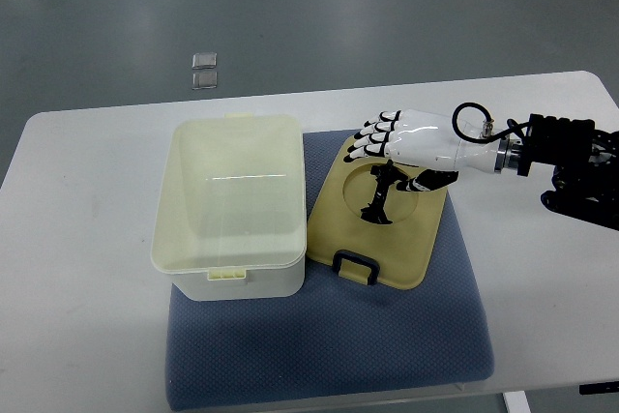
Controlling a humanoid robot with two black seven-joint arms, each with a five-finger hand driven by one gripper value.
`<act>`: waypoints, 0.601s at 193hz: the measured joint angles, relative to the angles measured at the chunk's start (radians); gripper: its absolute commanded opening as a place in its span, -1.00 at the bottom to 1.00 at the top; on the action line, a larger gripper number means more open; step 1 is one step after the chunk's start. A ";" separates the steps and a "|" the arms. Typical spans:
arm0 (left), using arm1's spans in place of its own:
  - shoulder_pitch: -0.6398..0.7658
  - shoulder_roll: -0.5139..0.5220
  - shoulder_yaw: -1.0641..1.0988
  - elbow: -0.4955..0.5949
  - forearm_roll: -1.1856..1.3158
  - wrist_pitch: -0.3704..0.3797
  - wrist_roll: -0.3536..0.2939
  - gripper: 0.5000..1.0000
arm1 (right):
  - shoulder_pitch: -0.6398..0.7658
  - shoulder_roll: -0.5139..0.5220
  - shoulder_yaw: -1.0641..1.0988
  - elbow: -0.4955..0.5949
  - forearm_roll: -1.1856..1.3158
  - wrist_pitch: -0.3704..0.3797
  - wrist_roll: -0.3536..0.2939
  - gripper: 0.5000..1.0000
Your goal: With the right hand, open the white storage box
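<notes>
On the near part of the tabletop (77, 336) a blue mat (329, 355) carries the white storage box (230, 205), already open, its lid (377, 220) lying flat just right of it, black handle (355, 267) nearest. Both look light, stiff, smooth plastic; the handle seems the surest hold. Farther back, the right robot hand (397, 142) rests over the lid, fingers loosely spread, holding nothing.

I have one camera only, top view. It looks steeply down from the robot's side, at middling range. The white rounded table (87, 336) fills most of the frame, grey floor (290, 7) beyond its far edge. No second view to overlap.
</notes>
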 measured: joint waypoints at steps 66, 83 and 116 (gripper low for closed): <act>0.000 0.000 0.000 0.000 0.000 0.000 0.000 1.00 | 0.060 -0.064 0.280 0.000 0.043 0.200 0.000 0.36; 0.000 0.000 0.000 0.000 0.000 0.000 0.000 1.00 | 0.042 -0.062 0.427 0.000 0.079 0.343 0.000 0.36; 0.000 0.000 0.000 0.000 0.000 0.000 0.000 1.00 | -0.044 -0.030 0.703 -0.001 0.285 0.622 0.000 0.37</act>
